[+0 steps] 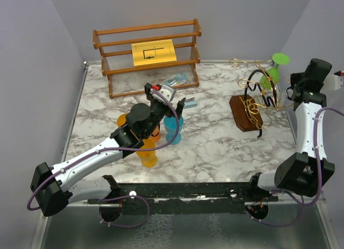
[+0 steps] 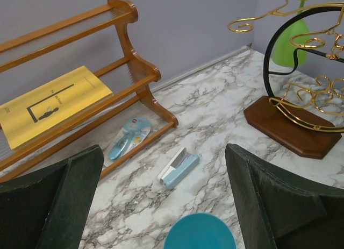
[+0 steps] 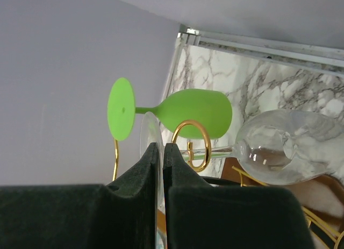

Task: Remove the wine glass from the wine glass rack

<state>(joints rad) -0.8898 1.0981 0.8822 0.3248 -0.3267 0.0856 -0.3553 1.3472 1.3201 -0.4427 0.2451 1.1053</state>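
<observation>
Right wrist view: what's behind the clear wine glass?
Behind the clear wine glass is a green wine glass, with the marble table beyond it. The right gripper covers most of the clear glass's foot.

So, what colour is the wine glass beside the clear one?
That wine glass is bright green; see right wrist view.

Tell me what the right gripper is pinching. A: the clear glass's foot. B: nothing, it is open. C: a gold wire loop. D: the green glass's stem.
A: the right gripper has its fingers shut on the thin clear foot of the clear wine glass; the green wine glass hangs untouched.
</observation>
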